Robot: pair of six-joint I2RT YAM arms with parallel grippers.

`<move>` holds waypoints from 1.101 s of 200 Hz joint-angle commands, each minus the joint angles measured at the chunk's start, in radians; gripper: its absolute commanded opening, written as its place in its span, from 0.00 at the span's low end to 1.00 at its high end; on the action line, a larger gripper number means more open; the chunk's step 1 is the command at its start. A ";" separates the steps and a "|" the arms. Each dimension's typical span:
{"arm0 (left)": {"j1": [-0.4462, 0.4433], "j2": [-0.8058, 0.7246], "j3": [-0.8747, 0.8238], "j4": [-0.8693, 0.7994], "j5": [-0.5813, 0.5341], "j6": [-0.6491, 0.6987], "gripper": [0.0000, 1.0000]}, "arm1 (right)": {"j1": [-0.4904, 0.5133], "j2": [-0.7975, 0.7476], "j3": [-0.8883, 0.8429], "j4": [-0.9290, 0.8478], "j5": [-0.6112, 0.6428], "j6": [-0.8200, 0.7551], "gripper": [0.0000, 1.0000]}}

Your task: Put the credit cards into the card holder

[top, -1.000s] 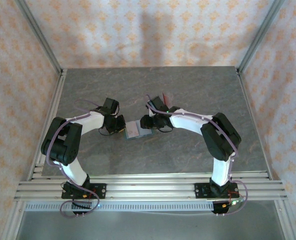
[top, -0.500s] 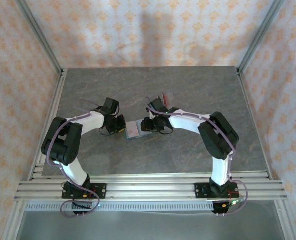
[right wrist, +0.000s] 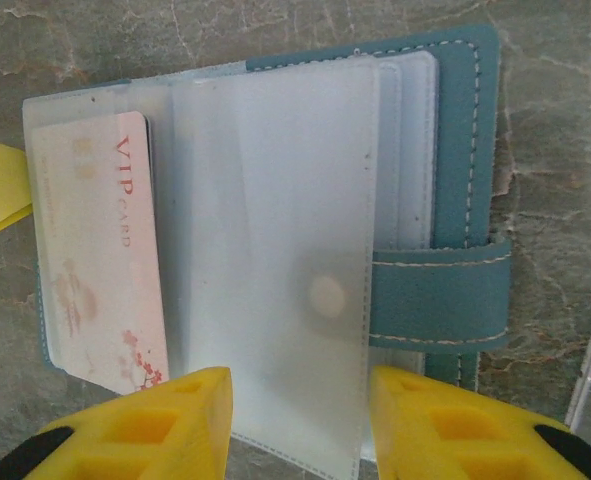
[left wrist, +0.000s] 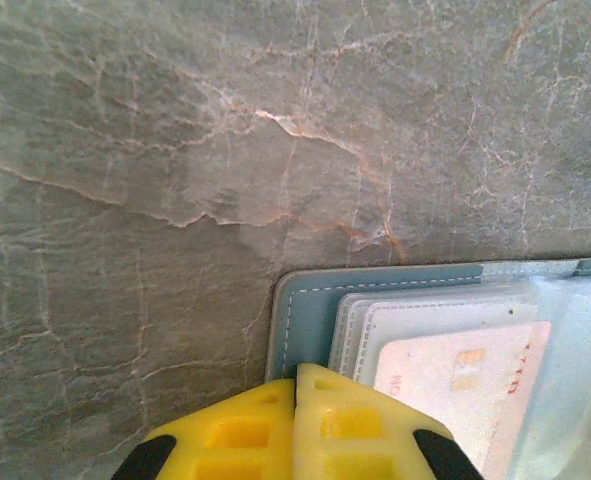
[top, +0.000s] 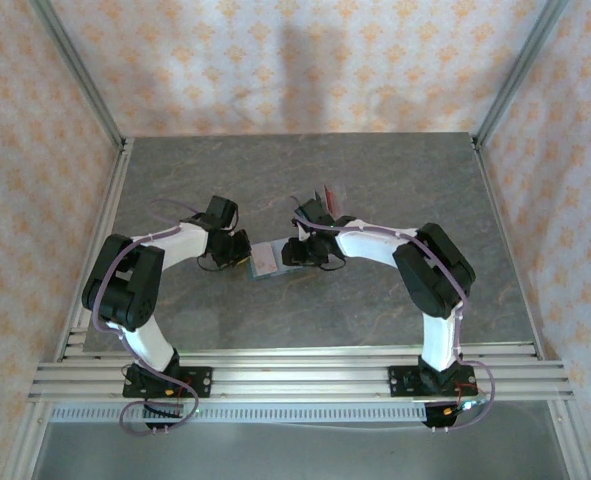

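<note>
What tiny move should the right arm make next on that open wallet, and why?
Probably close the right gripper on the clear sleeve between its jaws, to lift it for another card. The pink card already sits in the card holder, at whose edge the shut left gripper sits.

Right jaws slightly nearer card holder (top: 264,262)

Card holder (right wrist: 465,150) stitched teal leather, probably; sleeves (right wrist: 275,200) frosted plastic.
</note>
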 commanded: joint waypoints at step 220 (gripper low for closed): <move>-0.026 0.081 0.012 0.009 0.059 -0.059 0.03 | 0.064 0.032 0.018 0.357 -0.189 0.143 0.40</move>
